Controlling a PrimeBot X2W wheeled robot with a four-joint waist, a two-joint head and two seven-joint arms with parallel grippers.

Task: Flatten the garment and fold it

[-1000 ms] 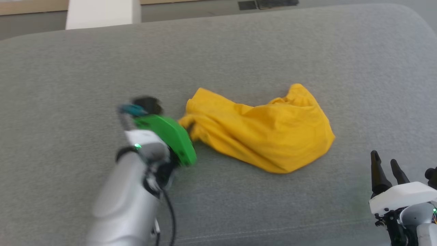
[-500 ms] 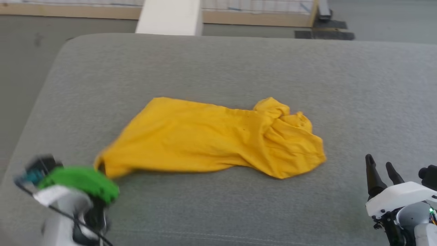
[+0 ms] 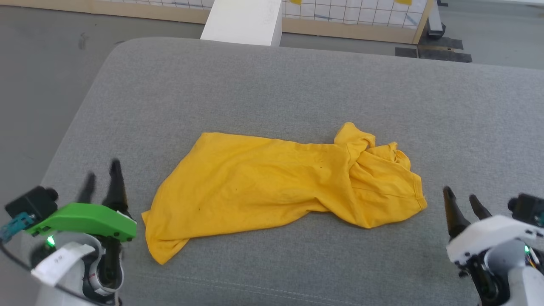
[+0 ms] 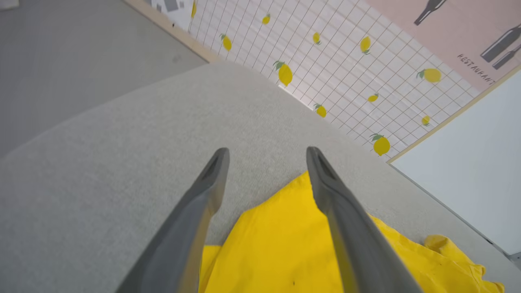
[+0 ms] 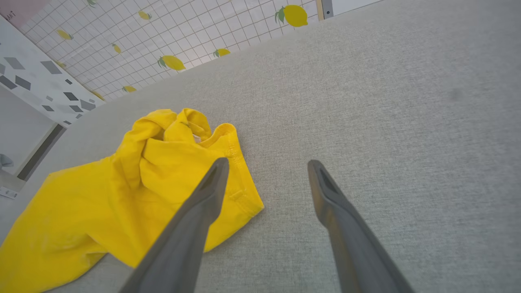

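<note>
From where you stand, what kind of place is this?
Probably a staged test room, not a real home: a grey padded surface, wall panels printed with lemon tiles, and bare grey floor.

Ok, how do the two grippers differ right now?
The left gripper wears a green cover; the right gripper wears a white one. The left gripper sits by the flatter end of the garment, the right gripper by its bunched end. Both are open and hold nothing.

Plain bright yellow garment (image 3: 272, 187) on grey cushion (image 3: 272, 89); lemon-print wall (image 4: 325, 61).
</note>
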